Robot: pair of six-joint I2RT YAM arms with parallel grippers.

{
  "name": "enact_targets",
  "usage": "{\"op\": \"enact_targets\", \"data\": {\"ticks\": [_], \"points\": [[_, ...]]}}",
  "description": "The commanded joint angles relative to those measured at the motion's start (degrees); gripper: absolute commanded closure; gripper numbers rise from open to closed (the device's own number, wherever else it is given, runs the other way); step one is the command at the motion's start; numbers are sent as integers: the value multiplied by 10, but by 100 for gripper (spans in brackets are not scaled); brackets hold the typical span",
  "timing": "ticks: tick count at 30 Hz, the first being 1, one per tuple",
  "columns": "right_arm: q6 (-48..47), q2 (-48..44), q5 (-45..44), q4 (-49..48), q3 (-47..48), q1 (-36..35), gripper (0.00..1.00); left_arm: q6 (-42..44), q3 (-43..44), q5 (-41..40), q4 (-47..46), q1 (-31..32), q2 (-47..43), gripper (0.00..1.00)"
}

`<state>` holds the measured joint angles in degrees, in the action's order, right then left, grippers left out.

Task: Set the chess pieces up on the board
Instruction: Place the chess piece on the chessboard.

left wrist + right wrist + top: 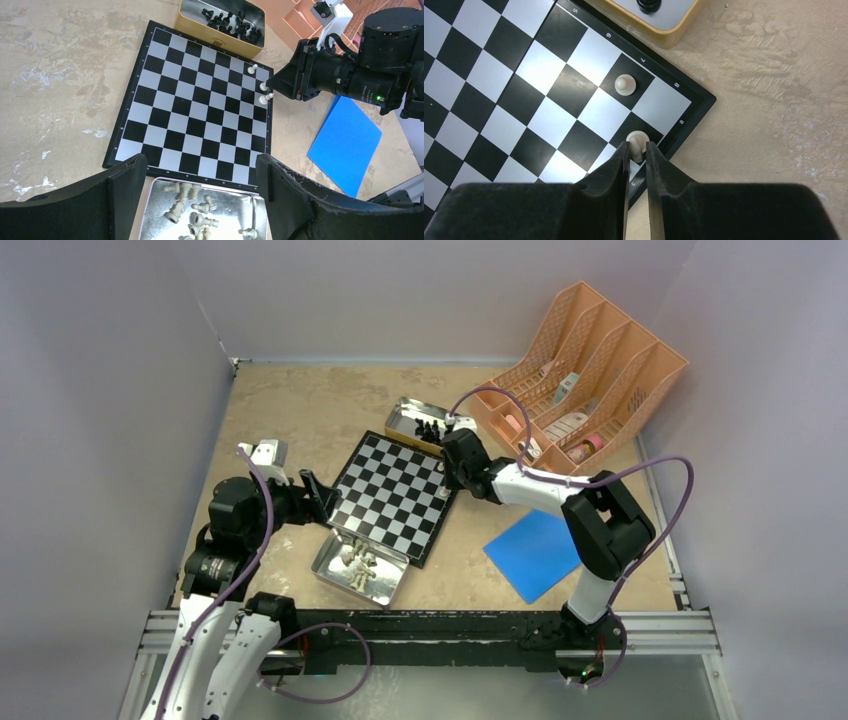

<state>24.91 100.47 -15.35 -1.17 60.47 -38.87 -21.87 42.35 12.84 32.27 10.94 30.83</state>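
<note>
Reaching over the right edge of the board [392,495], the right tool [636,150] places its two fingers closely on either side of a cream-white piece [637,139]. That piece stands upright on a black square at the board's edge. The gap between the fingers is narrow, and whether the pads press on the piece or stand just clear of it cannot be told. A second white piece [625,84] stands upright on a black square diagonally adjacent, nearer the far corner. The left wrist view shows a third white piece [263,99] just beside the flanked one, on the same edge. The left tool [200,162] is released, fingers spread wide with nothing between them, above the board's near edge and the near tin [155,210]. This tin holds loose white pieces [192,207] lying on their sides. The far tin [220,45] touches the board's far corner and holds black pieces [235,22]. A blue square [535,552] lies flat on the counter [300,410] right of the board. An orange file rack [600,350] stands at the far right.
</note>
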Motion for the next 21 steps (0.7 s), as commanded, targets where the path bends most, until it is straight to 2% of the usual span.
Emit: {"op": "enact_targets", "data": {"ticks": [1, 9, 15, 21], "points": [[8, -34, -12, 11, 14, 2, 79, -1, 1, 2, -19, -3, -2, 21], [1, -68, -27, 51, 40, 1, 74, 0, 1, 8, -20, -3, 2, 21], [-18, -114, 28, 41, 36, 1, 74, 1, 5, 10, -23, -3, 8, 21], [-27, -144, 86, 26, 31, -17, 74, -1, 24, 59, -33, -3, 30, 20]]}}
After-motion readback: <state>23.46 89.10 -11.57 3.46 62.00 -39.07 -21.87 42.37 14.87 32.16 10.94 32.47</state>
